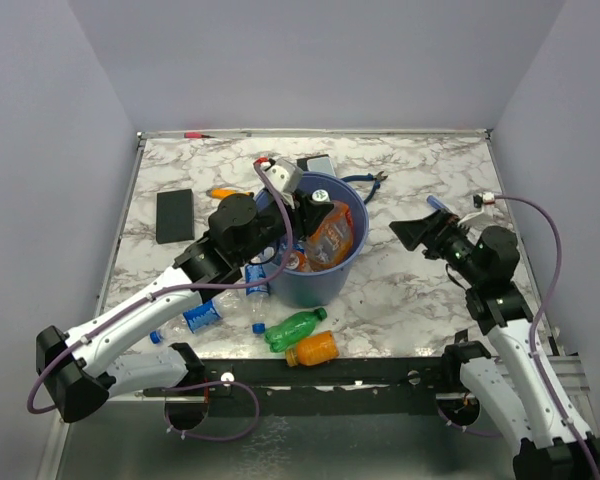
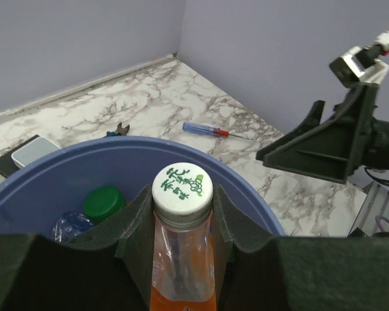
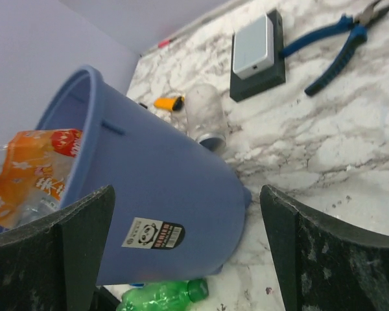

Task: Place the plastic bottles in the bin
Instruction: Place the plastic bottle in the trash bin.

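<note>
We saw the left gripper (image 2: 181, 243) with its jaws pinching the neck of a clear plastic bottle with an orange label (image 2: 182, 188), just under its white printed cap. That bottle hung at the open mouth of the round blue plastic bin (image 2: 65, 162). From the right wrist, its labelled body showed above the rim. Inside the bin lay a green bottle cap (image 2: 104, 203) and a clear bottle with blue wrapping (image 2: 70, 227).

The right gripper (image 3: 187, 194) had its jaws spread wide with nothing between them. It faced the bin's right wall from well apart, hovering over the marble-patterned table (image 1: 420, 300).

Near the bin, a green plastic bottle (image 1: 295, 329) and an orange plastic bottle (image 1: 313, 349) lay side by side, close to the table's near edge. A clear bottle with a blue label (image 1: 195, 317) lay to the near left, under the left arm. Another blue-labelled bottle (image 1: 257, 280) sat just beside the bin's left wall.

Farther out we found blue-handled pliers (image 1: 365, 180) and a grey device on a black box (image 1: 318, 163) on the far side. A blue-and-red screwdriver (image 2: 211, 130) lay right of the bin. A flat black rectangle (image 1: 175, 215) and an orange marker (image 1: 223, 192) were on the left.
</note>
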